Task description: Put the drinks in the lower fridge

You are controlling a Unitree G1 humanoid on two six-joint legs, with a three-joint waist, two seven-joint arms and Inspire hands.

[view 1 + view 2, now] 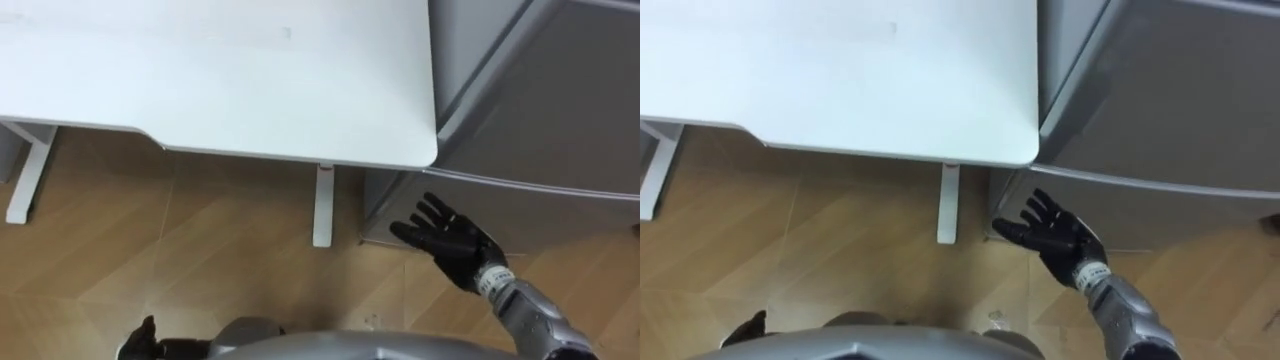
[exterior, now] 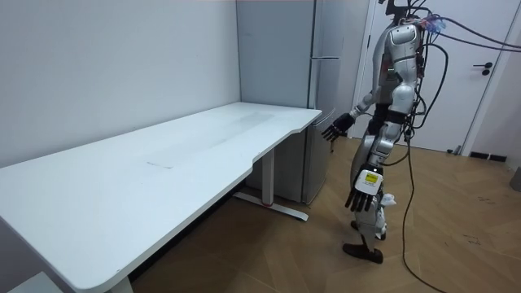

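right hand [image 1: 447,238] fingers spread by fridge [image 1: 560,120] | room view: left hand [image 2: 359,198] hangs loose

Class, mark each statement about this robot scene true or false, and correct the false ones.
1. The right hand reaches toward the fridge with straight fingers. True.
2. The fridge doors stand open. False: both are shut.
3. The white table stands right beside the fridge. True.
4. The left hand rests on the table. False: it hangs at the robot's side.
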